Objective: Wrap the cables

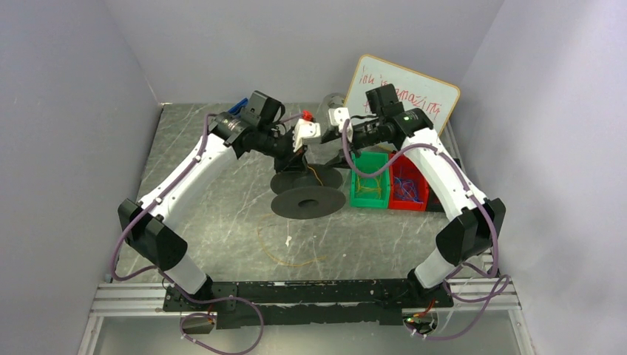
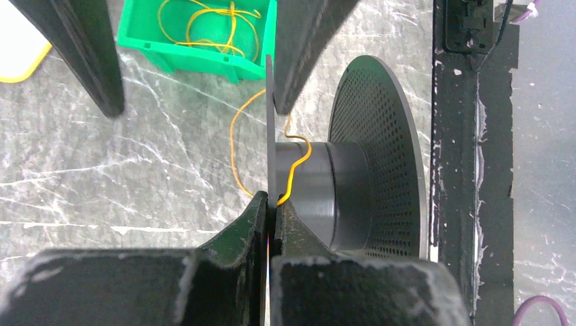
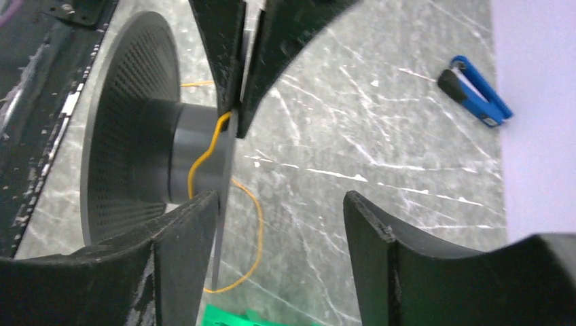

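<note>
Right up close, the left gripper is clenched on the thin rim of one flange of the black spool. The right gripper stands released, its fingers spread either side of that same flange. The cable, a string-thin yellowish wire, snakes across the spool's hub, slips past the flange beside the left fingertips and drops in a loose loop onto the tabletop near its middle. Its free end can't be traced, and from overhead the loop is barely a faint line. Toward the far right corner, the green bin holds a tangle of yellow wire. The red bin beside it holds blue-purple wires.
</note>
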Action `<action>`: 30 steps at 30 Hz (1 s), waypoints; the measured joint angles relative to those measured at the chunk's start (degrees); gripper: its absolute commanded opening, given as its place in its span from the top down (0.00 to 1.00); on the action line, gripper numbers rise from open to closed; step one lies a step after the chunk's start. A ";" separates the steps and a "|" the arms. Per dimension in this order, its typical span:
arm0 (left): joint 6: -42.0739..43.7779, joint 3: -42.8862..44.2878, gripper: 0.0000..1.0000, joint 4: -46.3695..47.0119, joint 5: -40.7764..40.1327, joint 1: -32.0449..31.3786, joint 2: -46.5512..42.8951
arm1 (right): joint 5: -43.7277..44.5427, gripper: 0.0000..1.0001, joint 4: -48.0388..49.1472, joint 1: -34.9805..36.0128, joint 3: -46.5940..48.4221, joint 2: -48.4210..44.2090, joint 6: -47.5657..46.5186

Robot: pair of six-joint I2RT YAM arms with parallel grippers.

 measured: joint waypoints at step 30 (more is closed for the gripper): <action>-35.12 1.53 0.97 15.56 -23.69 12.46 -0.15 | 6.32 0.10 10.69 4.17 -33.11 -12.59 -16.02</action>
